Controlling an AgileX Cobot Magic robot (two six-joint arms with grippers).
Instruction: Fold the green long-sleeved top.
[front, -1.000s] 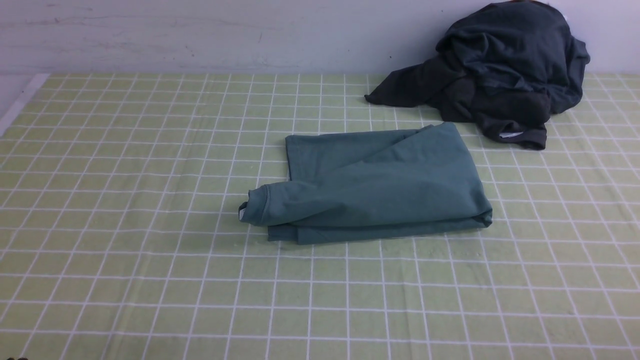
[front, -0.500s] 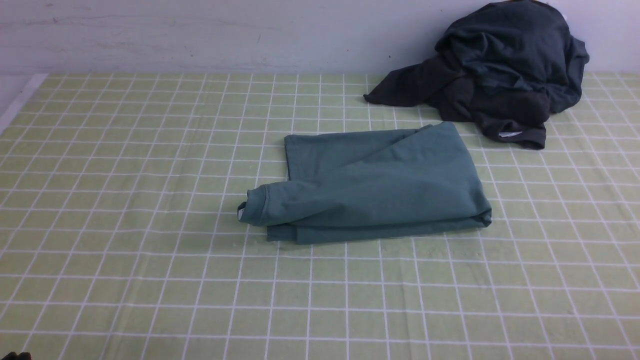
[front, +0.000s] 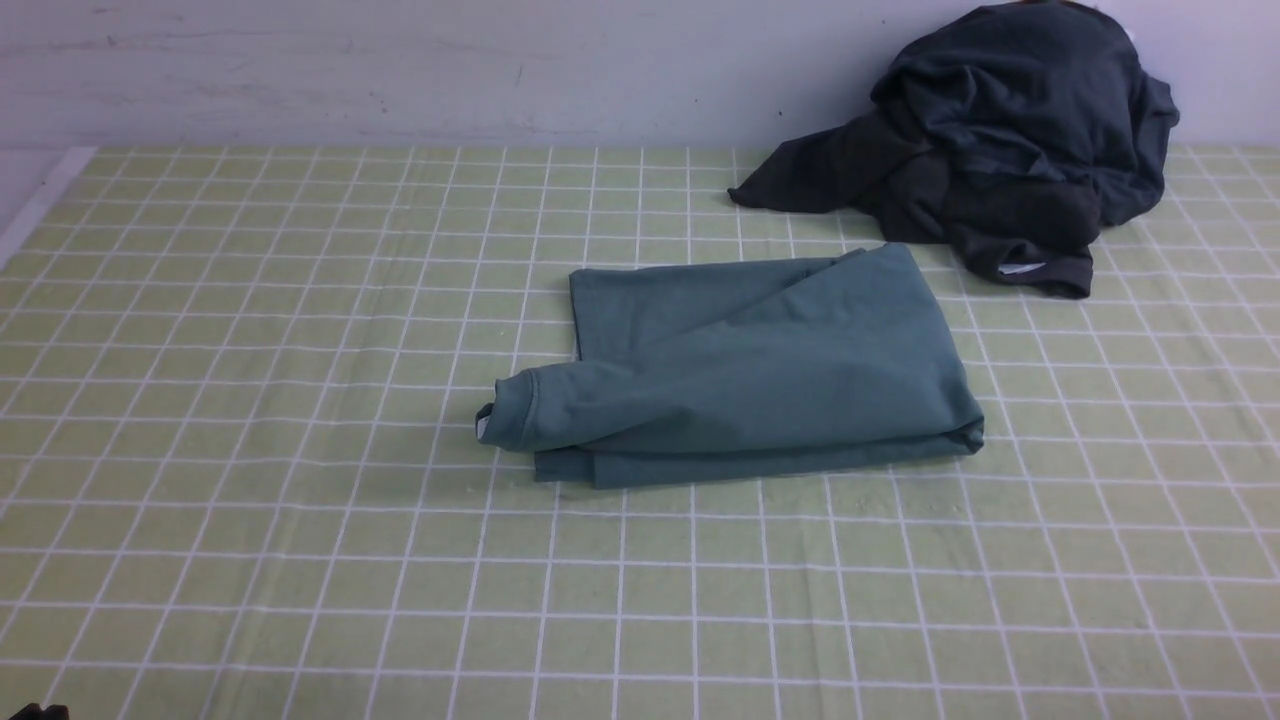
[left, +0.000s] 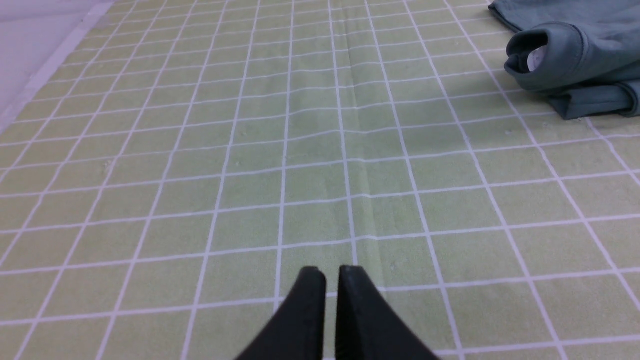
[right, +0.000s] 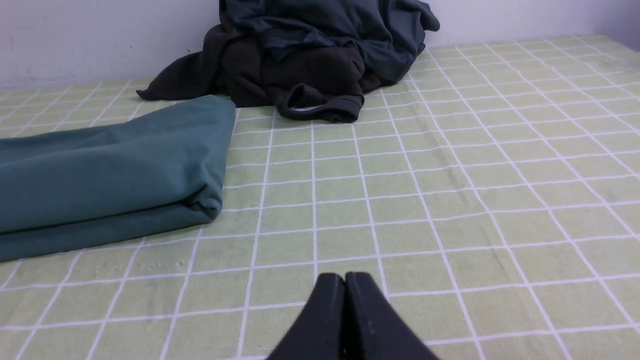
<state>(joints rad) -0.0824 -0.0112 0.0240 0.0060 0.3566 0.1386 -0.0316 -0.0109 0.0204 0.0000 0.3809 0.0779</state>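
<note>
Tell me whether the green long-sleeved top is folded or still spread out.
Folded. The muted teal-green knit top lies as a compact layered rectangle on the checked cloth, stacked edges along its near side, one cuff poking out.

Colours only. Tablecloth (front: 250, 450): pale yellow-green, thin white grid lines making squares, same all over. Top (front: 760, 370) on the cloth: plain muted teal-green, no print, slightly darker in the creases; bit of white label (left: 535, 59) showing inside the rolled opening at its left end. Pile of clothes (front: 1000, 140) behind the top, to the right: dark charcoal grey, one piece leaning blue-grey, another nearly black-brown; small pale strip (front: 1020, 268) at its front edge. Wall (front: 400, 70) behind the cloth: off-white, faint grey scuffs and specks. Left gripper (left: 331, 272) and right gripper (right: 345, 277): matte black fingers.
</note>
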